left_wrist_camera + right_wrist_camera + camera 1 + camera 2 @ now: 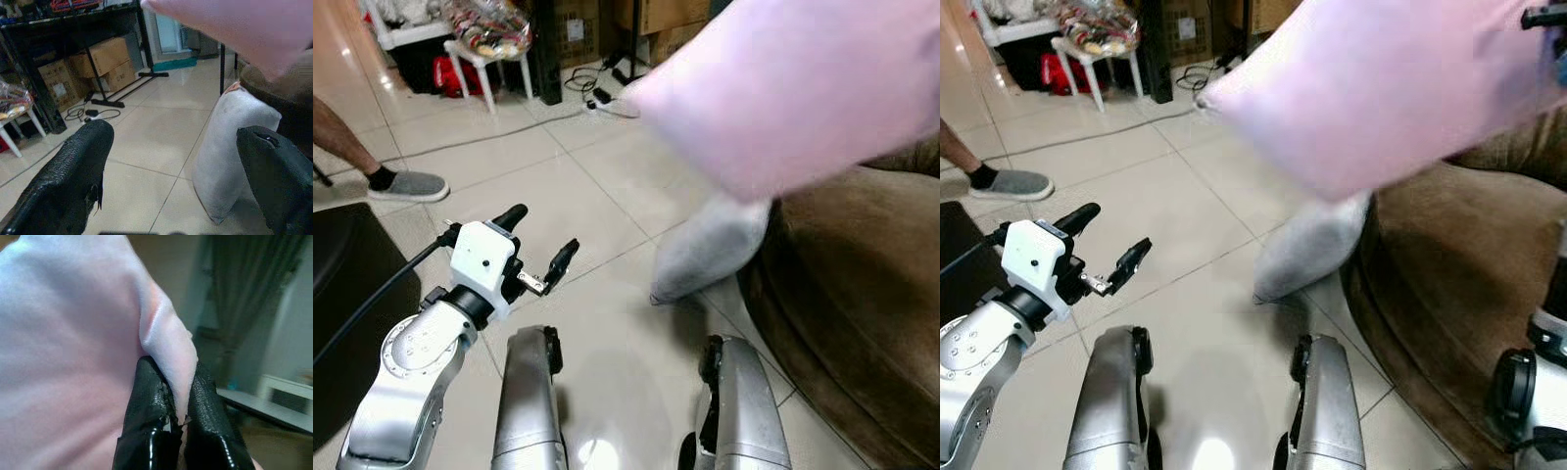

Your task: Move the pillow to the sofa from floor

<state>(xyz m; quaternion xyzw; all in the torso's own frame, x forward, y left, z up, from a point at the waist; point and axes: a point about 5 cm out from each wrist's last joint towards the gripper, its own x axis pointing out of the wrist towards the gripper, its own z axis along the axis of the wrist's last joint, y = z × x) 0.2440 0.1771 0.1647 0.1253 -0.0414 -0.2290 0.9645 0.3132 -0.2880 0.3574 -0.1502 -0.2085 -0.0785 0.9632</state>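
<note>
The pink pillow (1381,88) is pinched at its edge between the closed fingers of the right gripper (178,418) and held aloft beside the brown sofa (1449,284). It is lifted but not yet laid down. The left gripper (536,245) is held open, empty.

Tiled floor (597,196) with grey pillow (710,250) beside brown sofa (862,294)

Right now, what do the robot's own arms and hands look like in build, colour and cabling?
The left arm is silver metal with round bolted joints, ending in a white boxy wrist block. A black cable runs to it. The left hand has two long, black, rough-textured fingers. The right hand has the same black fingers, glossy near the base.
</note>
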